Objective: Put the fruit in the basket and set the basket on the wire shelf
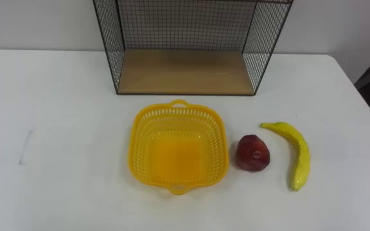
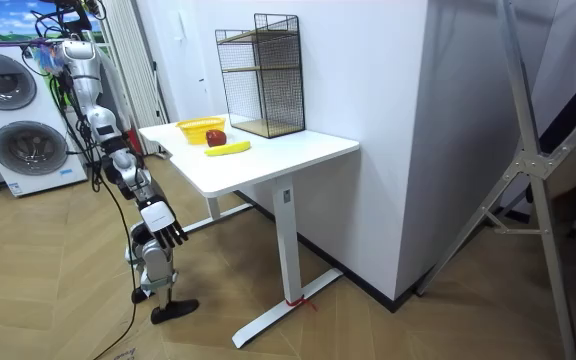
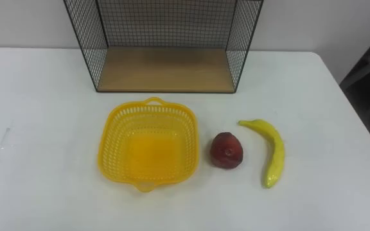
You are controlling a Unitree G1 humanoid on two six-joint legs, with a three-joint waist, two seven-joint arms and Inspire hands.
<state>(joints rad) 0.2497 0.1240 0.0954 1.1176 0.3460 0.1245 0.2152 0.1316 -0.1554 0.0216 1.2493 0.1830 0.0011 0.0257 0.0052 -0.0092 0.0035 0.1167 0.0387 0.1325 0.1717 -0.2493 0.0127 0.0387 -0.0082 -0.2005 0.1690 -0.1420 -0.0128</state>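
Nothing is packed yet: a yellow basket (image 1: 145, 131) sits empty at the middle of a white table (image 1: 63, 102), its two small handles at 12 and 6 o'clock. The fruit lies loose on the tabletop. A dark red fruit (image 1: 253, 153) rests just beside the basket at its 3 o'clock, close to the rim but apart from it. A banana (image 1: 299, 154) lies farther out along the same line, stem toward 11 o'clock and tip toward 6. The wire shelf (image 1: 185, 70) stands at the basket's 12 o'clock against the wall, with its open side facing the robot and its wooden floor bare.

In the room view the robot stands at the table's long front side, at the room view's left. Its right hand (image 2: 166, 230) hangs low beside its leg, below the level of the tabletop. The fingers appear loosely straight and hold nothing.

By the look of things, the whole job lies ahead. Both pieces of fruit have to go into the basket, and the loaded basket then has to go onto the shelf floor — a short push or carry toward 12 o'clock. The red fruit, being nearest the rim, looks the easier first pick.
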